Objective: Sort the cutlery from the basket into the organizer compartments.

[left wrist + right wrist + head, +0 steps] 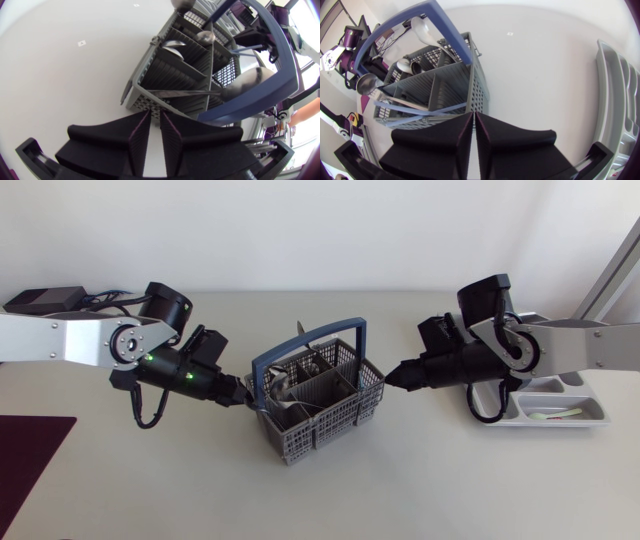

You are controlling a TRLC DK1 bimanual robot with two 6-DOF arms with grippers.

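A grey cutlery basket (330,420) with a blue handle (305,348) stands mid-table, holding several spoons and knives. My left gripper (250,396) is at its left wall, fingers (135,137) drawn together to a thin slit, tips at the basket's upper edge. A spoon (172,44) and a knife (185,92) lie in the compartments ahead. My right gripper (393,377) is at the basket's right corner (477,95), shut with nothing seen between the fingers. Spoons (367,82) stand inside. The grey organizer (590,418) lies at the right, behind my right arm.
A dark maroon mat (30,450) lies at the front left corner. A black box (45,300) with cables sits at the back left. A pale green piece (560,416) lies in one organizer compartment. The organizer's rim (615,100) runs beside my right gripper.
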